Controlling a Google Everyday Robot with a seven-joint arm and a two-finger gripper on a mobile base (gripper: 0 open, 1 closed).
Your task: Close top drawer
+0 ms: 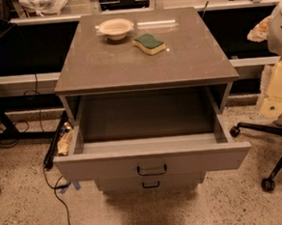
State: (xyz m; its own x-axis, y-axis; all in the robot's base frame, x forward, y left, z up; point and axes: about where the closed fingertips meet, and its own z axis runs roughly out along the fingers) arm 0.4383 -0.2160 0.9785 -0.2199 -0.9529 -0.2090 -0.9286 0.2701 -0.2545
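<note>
The grey cabinet stands in the middle of the view. Its top drawer is pulled far out towards me, and its inside is empty. The small dark bar handle sits at the centre of the wide flat front. Below it, the middle drawer's handle shows on a front that is pushed in. My gripper is a pale shape at the right edge, off to the right of the drawer, apart from it and about level with the cabinet top.
A cream bowl and a green and yellow sponge lie on the cabinet top. An office chair base with castors stands at the right. Cables and a black stand are on the floor at the left.
</note>
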